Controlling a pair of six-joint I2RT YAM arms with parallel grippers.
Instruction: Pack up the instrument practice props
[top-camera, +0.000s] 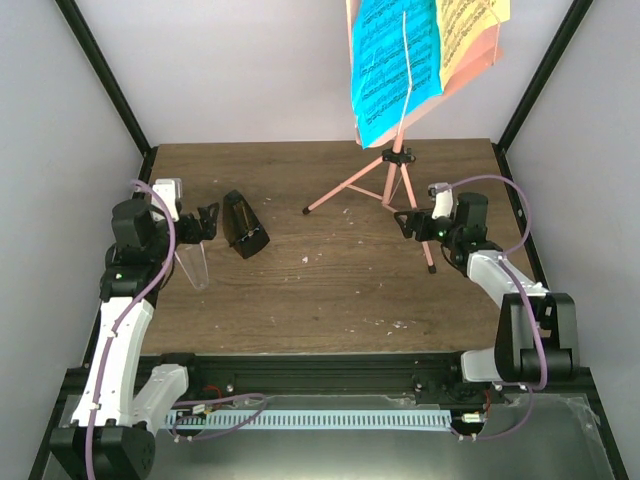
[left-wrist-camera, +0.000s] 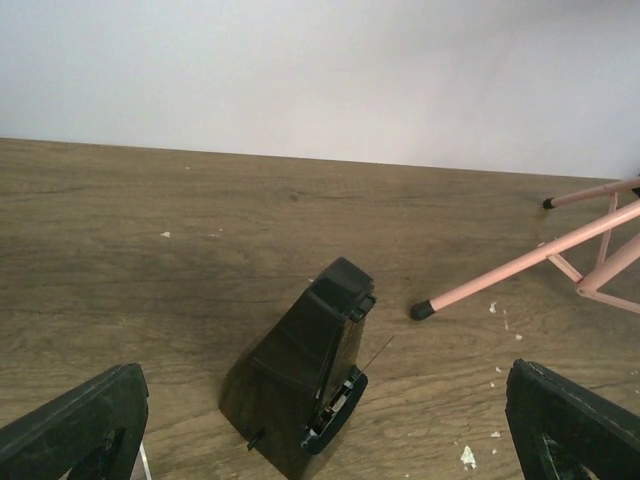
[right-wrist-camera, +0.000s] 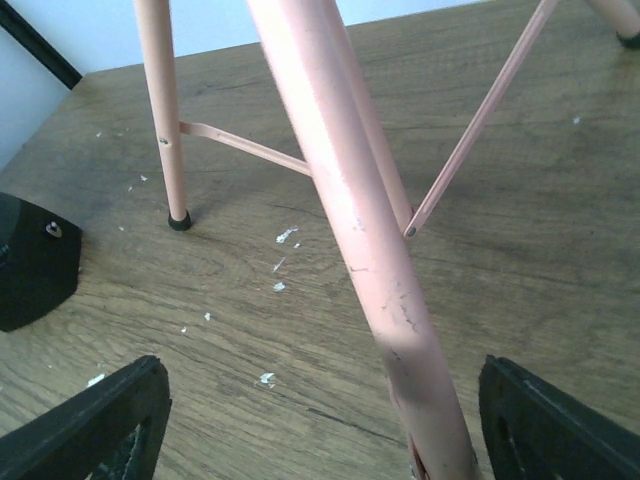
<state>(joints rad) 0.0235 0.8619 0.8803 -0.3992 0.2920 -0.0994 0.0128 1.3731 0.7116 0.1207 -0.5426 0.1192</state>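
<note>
The salmon-pink music stand stands at the back right on its thin tripod legs, with a blue sheet and a yellow sheet on its desk. One leg runs between the fingers of my right gripper, which is open; the leg lies nearer the right finger and touches neither. The small black metronome stands left of centre. My left gripper is open high up to the left of the metronome, its fingers wide apart and not touching it.
The brown wooden table carries small white flecks. A clear plastic piece lies on the table below my left wrist. Black frame posts rise at the back corners, with white walls on three sides. Another stand leg's black foot lies right of the metronome.
</note>
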